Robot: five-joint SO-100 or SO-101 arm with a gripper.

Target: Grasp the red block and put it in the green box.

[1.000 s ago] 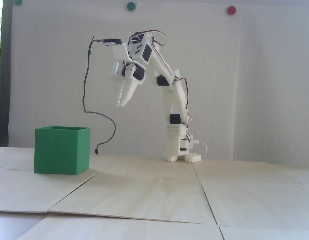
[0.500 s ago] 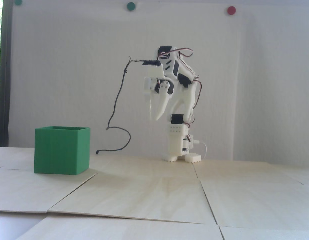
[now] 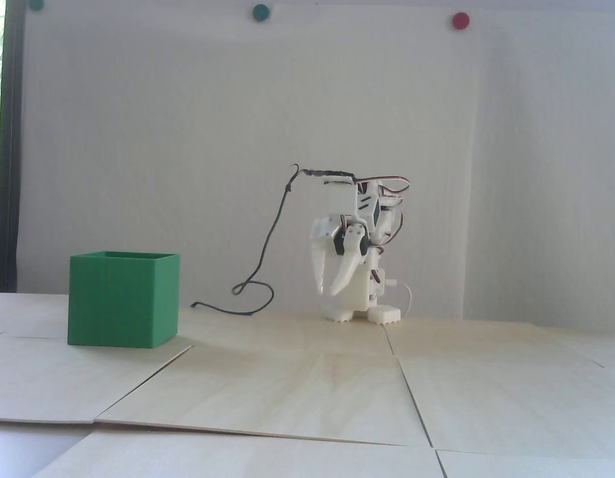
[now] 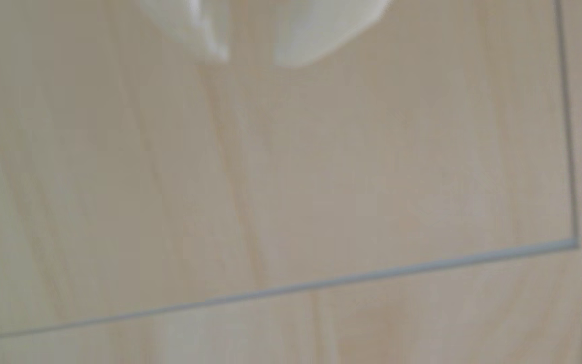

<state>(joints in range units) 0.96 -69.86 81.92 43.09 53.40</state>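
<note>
Pale wood-grain panels cover the bench (image 3: 307, 383), and nothing red lies on them in either view — the red block is not visible anywhere, so it may sit inside the green box (image 3: 123, 298), whose interior the low fixed view cannot show. That box stands at the left of the fixed view, well apart from the white arm (image 3: 359, 249), which is folded low over its own base at the far middle. The jaws (image 3: 326, 291) point down and are parted with nothing between them; the wrist view confirms it, showing two blurred white tips (image 4: 247, 59) with a gap and bare panel below. Judging from this, the step in hand looks like settling into rest. To do it well, the arm should fold slowly, keep the tips clear of the bench, and avoid snagging the black cable (image 3: 267, 249) looped just to its left.
</note>
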